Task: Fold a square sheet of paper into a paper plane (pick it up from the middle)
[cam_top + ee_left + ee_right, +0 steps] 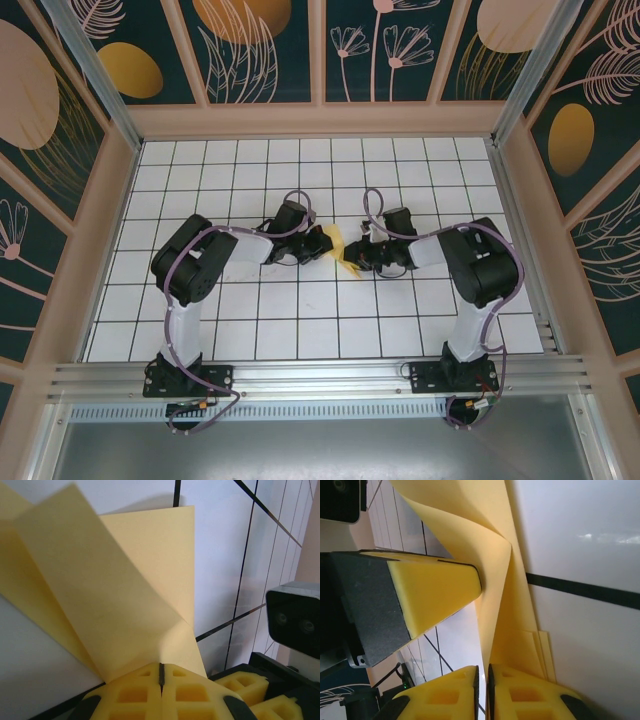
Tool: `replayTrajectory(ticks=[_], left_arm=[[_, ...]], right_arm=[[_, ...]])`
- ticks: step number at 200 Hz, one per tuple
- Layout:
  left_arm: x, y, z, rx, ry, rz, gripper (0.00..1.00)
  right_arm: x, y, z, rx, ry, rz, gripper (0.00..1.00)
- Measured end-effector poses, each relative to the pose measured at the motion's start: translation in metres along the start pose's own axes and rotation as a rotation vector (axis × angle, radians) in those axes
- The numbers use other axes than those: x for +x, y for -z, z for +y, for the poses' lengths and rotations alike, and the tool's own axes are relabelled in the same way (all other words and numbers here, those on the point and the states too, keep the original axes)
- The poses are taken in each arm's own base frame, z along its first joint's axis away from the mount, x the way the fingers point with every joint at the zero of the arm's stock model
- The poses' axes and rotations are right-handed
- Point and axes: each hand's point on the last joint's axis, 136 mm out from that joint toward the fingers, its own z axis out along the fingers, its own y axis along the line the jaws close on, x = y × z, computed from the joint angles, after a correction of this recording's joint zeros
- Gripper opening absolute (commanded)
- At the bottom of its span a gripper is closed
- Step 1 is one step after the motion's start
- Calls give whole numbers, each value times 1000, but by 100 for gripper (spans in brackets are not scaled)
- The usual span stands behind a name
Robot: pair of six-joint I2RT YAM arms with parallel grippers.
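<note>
Bright and even from overhead in the top view, with only soft, short shadows on the tabletop [300,325]. Sharp across the whole frame. Close up from the left wrist, crisp on the paper [125,590], with a grey shadow just above its upper edge. From the right wrist, a white glare streak at upper right and a dim, blurred upper left corner.

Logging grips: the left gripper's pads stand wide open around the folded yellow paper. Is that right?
Not wide open. The left gripper is shut on the folded yellow paper. The left wrist view shows its pads pressed together, with the sheet pinched between them.
</note>
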Motion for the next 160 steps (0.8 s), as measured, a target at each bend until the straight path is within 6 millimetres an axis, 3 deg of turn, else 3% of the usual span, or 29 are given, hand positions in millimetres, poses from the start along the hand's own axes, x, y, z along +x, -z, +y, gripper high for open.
replayTrajectory(ticks=[45, 105, 160], left_arm=[[0, 0, 0, -7, 5, 6, 4], [0, 0, 0, -7, 5, 6, 4], [0, 2, -9, 14, -41, 2, 21]], right_arm=[[4, 6, 5, 8, 29, 8, 17], [14, 6, -6, 36, 15, 22, 3], [15, 10, -14, 29, -5, 1, 0]])
